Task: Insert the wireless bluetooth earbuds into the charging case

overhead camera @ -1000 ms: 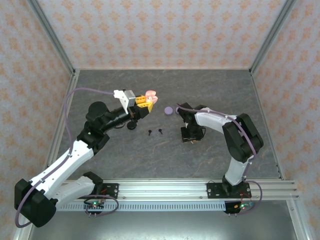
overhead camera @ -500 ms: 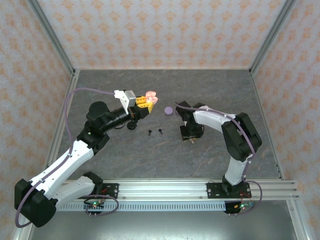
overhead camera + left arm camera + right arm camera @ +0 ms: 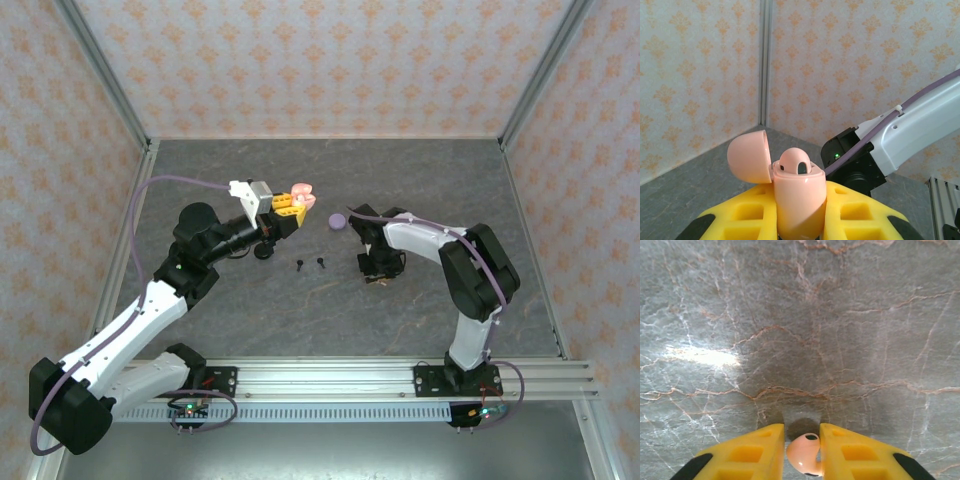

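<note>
While hanging left of lilac round disc, left claw: grips open pink plastic case.
Right claw, beside disc: narrow, pinching pink stemmed earbud.

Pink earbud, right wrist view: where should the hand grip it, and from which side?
Pinch the pink earbud across its rounded body, coming from above with a finger on each side, as the right hand stands now. The body is its widest part; the thin stem curling toward the wrist would likely slip.
</note>
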Controlling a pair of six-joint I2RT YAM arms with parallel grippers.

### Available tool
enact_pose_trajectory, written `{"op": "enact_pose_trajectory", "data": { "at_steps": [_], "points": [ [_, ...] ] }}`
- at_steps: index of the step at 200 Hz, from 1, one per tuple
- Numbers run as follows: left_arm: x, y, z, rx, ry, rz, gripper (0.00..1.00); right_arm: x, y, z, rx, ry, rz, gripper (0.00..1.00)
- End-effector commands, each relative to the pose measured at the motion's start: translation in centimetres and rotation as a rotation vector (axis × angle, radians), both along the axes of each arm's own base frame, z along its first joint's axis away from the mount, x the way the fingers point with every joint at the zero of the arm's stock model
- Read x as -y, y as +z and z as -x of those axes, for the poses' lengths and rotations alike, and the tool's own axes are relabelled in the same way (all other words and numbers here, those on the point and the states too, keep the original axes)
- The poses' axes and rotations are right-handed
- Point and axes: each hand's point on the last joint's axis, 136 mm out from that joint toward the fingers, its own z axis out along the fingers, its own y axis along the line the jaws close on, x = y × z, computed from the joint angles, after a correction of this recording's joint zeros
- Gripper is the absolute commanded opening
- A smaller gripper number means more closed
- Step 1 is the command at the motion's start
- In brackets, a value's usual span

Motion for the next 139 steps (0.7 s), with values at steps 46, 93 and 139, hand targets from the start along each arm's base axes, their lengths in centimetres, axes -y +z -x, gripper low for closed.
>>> {"op": "enact_pose_trajectory", "data": {
  "at_steps": [46, 93, 139],
  "points": [
    [-0.1, 2.5, 0.3, 0.064, 0.009, 0.024, 0.0, -0.1, 3.1, -0.3, 0.091, -0.039, -0.054, 0.21],
    [0.0, 2.7, 0.1, 0.075, 0.007, 0.034, 0.0, -2.9, 13.8, -3.2, 0.348, -0.155, -0.355, 0.21],
    [0.8, 2.4, -0.7, 0.084, -0.003, 0.044, 0.0, -6.2, 27.4, -4.9, 0.585, -0.232, -0.76, 0.21]
  ]
}}
